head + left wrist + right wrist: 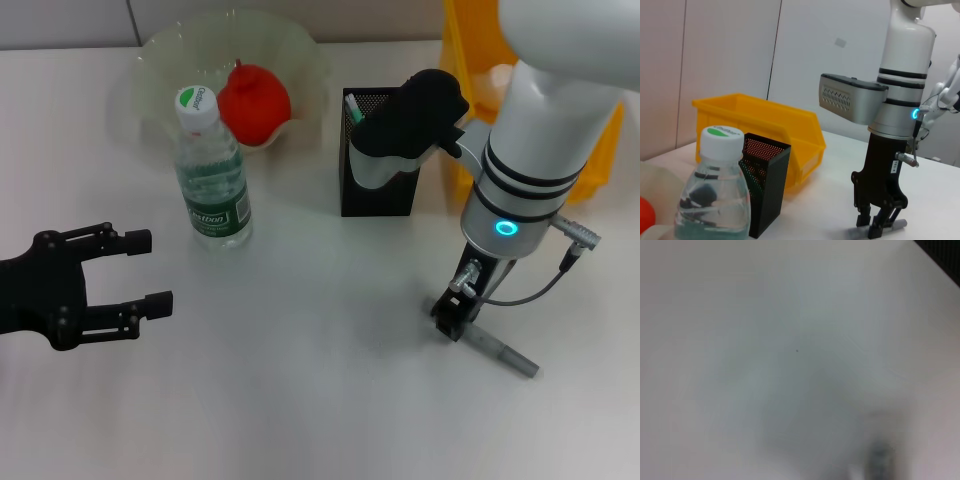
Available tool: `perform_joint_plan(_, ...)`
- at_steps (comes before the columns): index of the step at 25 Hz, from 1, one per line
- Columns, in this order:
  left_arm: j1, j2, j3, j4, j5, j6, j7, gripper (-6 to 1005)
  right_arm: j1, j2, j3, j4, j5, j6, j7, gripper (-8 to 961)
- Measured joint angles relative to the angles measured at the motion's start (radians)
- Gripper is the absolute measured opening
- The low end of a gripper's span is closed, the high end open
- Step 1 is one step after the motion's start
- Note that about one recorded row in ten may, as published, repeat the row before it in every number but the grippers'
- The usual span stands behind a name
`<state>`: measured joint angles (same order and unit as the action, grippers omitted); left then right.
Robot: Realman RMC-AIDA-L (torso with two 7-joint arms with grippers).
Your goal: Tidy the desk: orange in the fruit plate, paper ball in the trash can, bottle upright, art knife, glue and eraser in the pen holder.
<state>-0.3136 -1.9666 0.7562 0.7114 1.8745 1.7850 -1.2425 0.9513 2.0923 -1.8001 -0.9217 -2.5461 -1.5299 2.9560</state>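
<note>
Step in hand looks like the art knife pickup: the right pincer (455, 318) is down at the table (320, 400), fingers straddling one end of the grey art knife (500, 350), which lies flat with its far end sticking out toward the robot. Fingers look narrow around the knife, but whether they actually clamp it I cannot tell from either view. The left pincer (140, 272) hovers low at the left side, spread wide, holding nothing, well apart from the work. Orange (254, 102) sits in the fruit plate (160, 60) and the bottle (210, 170) stands upright just in front of it, so those steps read as done. Pen holder (378, 160) stands behind the knife, partly hidden by the right arm's camera housing; something green-white pokes out inside, too small to name. Next move, as I judge it: close firmly, lift straight, tilt the knife toward vertical and carry it over the holder's mouth; a grip near the end could let it swing. The left wrist view shows what the head view does not: the right pincer side-on (879, 220), tips touching the table at the knife (890, 226), plus the yellow bin (765, 130) behind the holder (765, 190). Right wrist view gives only blurred table, no fingers.
</note>
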Motion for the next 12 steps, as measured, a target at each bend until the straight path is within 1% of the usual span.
perform_joint_plan(6, 0.005, 0.000, 0.000, 0.000, -0.001, 0.001, 0.000, 799, -0.015, 0.000, 0.006, -0.028, 0.000, 0.000, 0.000, 154)
perform_joint_plan(9, 0.007, 0.000, 0.000, 0.000, -0.005, 0.001, 0.005, 799, -0.016, 0.000, 0.007, -0.030, 0.000, 0.000, 0.000, 148)
perform_joint_plan(12, 0.009, 0.000, -0.001, 0.000, -0.007, 0.001, 0.008, 799, -0.028, -0.001, 0.012, -0.072, 0.000, -0.011, 0.000, 143)
